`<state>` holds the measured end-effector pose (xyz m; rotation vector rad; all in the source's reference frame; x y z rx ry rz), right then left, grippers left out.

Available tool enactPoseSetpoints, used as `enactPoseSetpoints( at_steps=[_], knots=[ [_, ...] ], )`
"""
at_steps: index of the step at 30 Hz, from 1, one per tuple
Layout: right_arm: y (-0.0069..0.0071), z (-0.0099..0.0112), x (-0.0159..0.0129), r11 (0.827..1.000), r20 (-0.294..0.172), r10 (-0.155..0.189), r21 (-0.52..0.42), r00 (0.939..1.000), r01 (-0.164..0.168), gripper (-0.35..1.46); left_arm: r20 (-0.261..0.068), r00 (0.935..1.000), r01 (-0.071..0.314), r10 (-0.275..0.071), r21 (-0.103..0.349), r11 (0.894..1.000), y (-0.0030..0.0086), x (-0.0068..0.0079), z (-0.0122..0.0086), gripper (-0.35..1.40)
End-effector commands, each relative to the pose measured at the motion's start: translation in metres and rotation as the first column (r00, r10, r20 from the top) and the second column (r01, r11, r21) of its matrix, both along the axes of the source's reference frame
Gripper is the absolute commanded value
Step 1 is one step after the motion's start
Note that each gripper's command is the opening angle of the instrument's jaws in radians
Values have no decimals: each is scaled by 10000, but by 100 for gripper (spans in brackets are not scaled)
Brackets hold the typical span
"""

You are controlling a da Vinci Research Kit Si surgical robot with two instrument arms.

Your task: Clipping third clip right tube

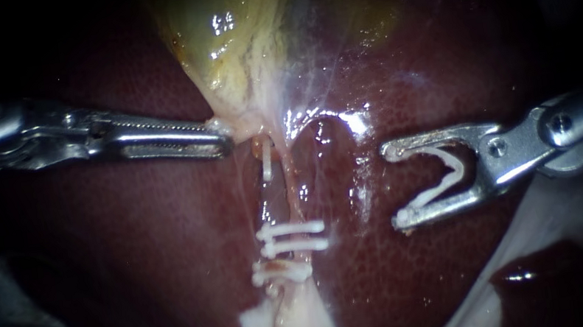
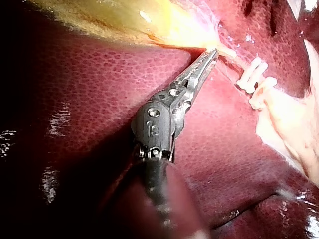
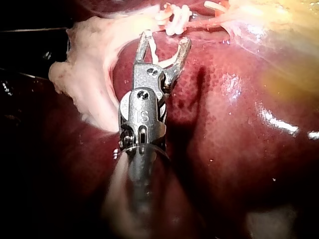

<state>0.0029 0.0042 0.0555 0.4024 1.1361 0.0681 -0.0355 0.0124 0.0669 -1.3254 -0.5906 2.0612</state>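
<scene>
My left instrument [image 1: 219, 144] comes in level over the dark liver [image 1: 133, 264]. Its toothed jaws are clenched on the pale neck of the yellow gallbladder [image 1: 230, 30], which the left wrist view shows too. Below that grip the pale tubes [image 1: 270, 203] run downward side by side. 1 small upright clip [image 1: 266, 163] sits high on them. Lower down, 3 crosswise clips [image 1: 292, 237] lie close together, one under the other. I cannot tell which strand is the right tube. To the right of them, apart from the tubes and over bare liver, my right instrument [image 1: 392, 185] has its jaws spread wide. They carry an open white clip [image 1: 442, 183], 1 leg against each jaw, with its mouth facing the tubes.
</scene>
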Motion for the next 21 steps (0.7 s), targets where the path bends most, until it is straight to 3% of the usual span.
enactPoseSetpoints(
  at_steps=[1, 3, 9, 12, 19, 21],
  knots=[
    [0, 0, 0, 10000, -1, 2, 1, 10000, -2, 50, 4, 10000, -3, 3, 14, 10000, 1, 3, -4, -35],
    [0, 0, 0, 10000, -1, 2, 2, 10000, -2, 50, 67, 10000, -72, 72, 77, 9999, 5, 12, -12, -35],
    [0, 0, 2, 10000, -15, -14, -48, 10000, 14, 50, -24, 9996, 277, -277, 80, 9996, 23, 46, -44, -35],
    [1, 0, 2, 9999, -29, -34, -99, 10000, 34, 50, -33, 9994, 353, -353, -24, 9994, 29, 56, -53, -35],
    [3, 2, 15, 10000, -69, -77, -31, 9999, 76, 50, -4, 9991, 416, -416, -29, 9991, 27, 54, -56, -35],
    [5, 5, 24, 9997, 13, 42, 249, 10000, -43, 50, -6, 9991, 418, -418, -30, 9991, 27, 54, -56, -35]
  ],
)
